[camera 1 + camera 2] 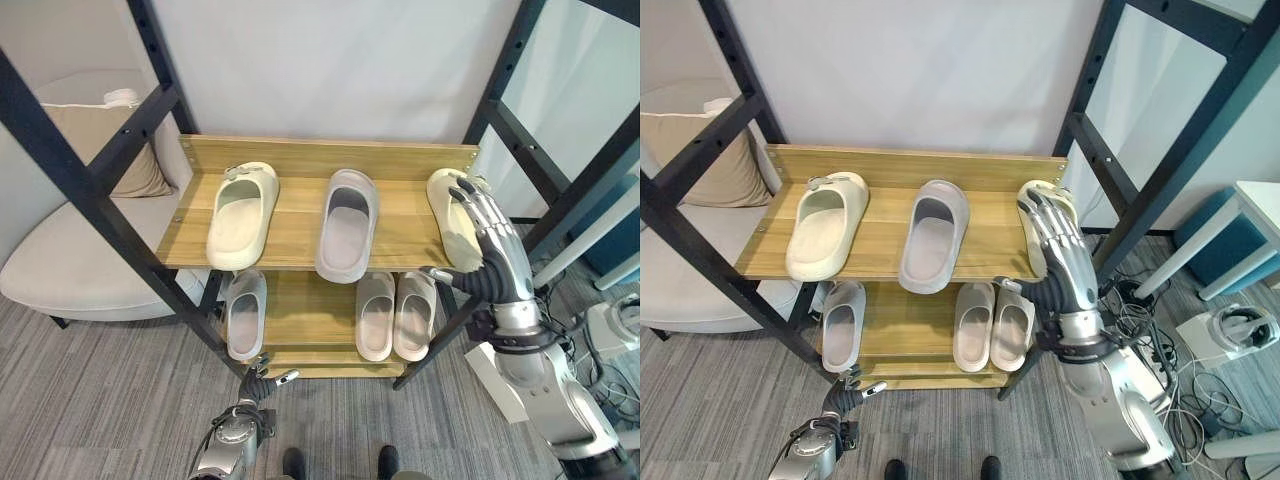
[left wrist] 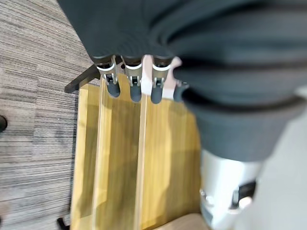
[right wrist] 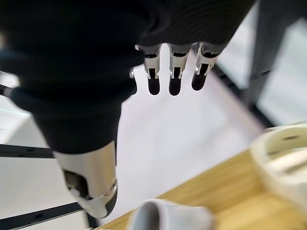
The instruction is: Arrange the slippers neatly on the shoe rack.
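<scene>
Right robot hand (image 1: 487,240) fingers straight over cream slipper (image 1: 447,220) at shelf (image 1: 300,215) edge

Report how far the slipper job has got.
Done: the cream slipper and grey slipper lie toe-out on the top shelf, with three more below. In hand: the right hand, fingers straight, reaches over the cream slipper at the right end. Left: straighten that one. The left hand hangs low.

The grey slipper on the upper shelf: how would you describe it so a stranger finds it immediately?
Find the wooden shoe rack and look at its upper shelf. Three slippers lie there; the grey slipper is the middle one, between a cream slipper and another under the right hand.
</scene>
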`<state>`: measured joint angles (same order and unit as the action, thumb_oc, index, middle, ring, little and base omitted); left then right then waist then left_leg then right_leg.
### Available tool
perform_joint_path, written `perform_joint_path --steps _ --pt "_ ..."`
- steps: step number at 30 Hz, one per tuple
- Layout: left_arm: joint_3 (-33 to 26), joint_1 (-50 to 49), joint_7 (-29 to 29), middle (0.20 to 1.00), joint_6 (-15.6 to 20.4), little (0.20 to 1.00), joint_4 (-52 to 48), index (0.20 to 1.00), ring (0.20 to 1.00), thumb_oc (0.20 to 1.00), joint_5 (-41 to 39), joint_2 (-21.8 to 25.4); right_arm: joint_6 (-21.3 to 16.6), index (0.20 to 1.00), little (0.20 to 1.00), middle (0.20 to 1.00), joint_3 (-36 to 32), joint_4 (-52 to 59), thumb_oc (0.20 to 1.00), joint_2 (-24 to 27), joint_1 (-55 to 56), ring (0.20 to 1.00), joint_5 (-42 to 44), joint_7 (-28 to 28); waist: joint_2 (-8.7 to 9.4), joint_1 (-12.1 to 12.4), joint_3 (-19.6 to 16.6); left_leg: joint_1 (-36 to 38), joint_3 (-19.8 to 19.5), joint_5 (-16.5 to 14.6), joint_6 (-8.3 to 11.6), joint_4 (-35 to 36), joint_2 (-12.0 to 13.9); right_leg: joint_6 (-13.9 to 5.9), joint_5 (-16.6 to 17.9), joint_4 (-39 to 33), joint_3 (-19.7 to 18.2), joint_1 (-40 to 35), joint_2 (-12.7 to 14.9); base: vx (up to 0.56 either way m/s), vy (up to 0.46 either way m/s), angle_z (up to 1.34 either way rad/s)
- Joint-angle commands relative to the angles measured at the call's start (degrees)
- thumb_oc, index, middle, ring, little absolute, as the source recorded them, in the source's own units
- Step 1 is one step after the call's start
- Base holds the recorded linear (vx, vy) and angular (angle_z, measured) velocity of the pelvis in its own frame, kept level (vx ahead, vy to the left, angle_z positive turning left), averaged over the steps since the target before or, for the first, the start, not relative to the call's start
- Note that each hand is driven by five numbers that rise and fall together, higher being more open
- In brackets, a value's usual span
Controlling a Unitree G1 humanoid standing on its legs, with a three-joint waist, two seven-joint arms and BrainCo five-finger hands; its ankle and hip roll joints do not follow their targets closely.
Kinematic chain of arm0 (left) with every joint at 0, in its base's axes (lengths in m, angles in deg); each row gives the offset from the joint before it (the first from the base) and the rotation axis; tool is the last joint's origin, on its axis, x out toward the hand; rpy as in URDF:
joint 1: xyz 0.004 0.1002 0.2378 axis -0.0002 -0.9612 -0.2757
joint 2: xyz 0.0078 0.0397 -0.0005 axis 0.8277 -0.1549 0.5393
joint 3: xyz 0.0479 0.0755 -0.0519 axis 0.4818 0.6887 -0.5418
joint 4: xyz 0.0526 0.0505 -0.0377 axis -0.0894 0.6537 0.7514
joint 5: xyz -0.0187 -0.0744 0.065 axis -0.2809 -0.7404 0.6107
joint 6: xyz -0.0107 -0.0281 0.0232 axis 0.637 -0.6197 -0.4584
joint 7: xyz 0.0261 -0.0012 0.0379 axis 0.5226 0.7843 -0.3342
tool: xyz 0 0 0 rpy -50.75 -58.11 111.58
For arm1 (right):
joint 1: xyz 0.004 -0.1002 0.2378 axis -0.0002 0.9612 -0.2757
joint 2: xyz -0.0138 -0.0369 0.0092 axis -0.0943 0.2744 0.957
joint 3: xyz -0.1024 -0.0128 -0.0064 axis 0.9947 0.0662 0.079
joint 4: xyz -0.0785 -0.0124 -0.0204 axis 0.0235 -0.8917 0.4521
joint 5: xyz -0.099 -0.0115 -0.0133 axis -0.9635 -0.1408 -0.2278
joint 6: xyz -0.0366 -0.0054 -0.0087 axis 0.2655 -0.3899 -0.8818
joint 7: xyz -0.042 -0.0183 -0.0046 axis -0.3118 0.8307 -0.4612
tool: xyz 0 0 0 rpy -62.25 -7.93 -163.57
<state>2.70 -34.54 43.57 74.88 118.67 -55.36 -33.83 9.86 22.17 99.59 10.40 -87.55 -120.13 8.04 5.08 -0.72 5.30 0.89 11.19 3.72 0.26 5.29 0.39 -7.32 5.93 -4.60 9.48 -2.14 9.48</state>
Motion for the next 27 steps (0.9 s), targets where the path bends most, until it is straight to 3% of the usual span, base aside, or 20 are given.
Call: perform_joint_path --steps 1,10,16,27 --pt "1.45 4.19 0.14 1.000 2.03 1.000 0.70 1.000 1.000 1.000 0.22 0.76 1.90 1.000 1.000 1.000 0.74 -3.78 1.000 -0.93 -5.19 1.000 -1.17 2.56 0.07 2.28 -0.20 1.35 -3.24 -3.62 1.31 -0.29 1.21 -6.76 0.51 3.84 0.87 -1.47 6.15 0.04 0.025 0.16" --pt "2.16 3.61 1.15 1.000 2.11 1.000 0.92 1.000 1.000 1.000 0.06 1.28 7.55 1.000 1.000 1.000 2.32 -20.51 1.000 -2.01 -14.75 1.000 -3.70 5.88 0.59 5.84 -0.23 0.41 -5.07 -3.71 1.19 -0.29 0.30 -6.85 1.07 2.97 2.92 -2.44 6.67 0.02 0.019 0.15" --pt "2.21 3.46 1.86 1.000 2.14 1.000 1.32 1.000 1.000 1.000 0.00 1.82 8.94 1.000 1.000 1.000 2.50 -28.62 1.000 -2.74 -20.69 1.000 -1.36 7.80 0.65 7.89 -0.29 -0.14 -5.78 -3.78 1.14 -0.29 -0.19 -6.99 1.47 2.53 3.92 -2.76 7.01 0.03 0.020 0.08" --pt "1.79 3.54 1.26 1.000 1.00 1.000 1.68 1.000 1.000 1.000 0.52 1.21 8.85 1.000 1.000 1.000 -1.33 -21.51 1.000 -3.85 -19.05 1.000 -0.70 9.96 -0.11 7.32 -1.06 0.41 -6.13 -3.57 1.85 -0.29 0.45 -6.43 -0.07 2.36 4.67 -3.75 6.39 0.01 -0.001 0.03"
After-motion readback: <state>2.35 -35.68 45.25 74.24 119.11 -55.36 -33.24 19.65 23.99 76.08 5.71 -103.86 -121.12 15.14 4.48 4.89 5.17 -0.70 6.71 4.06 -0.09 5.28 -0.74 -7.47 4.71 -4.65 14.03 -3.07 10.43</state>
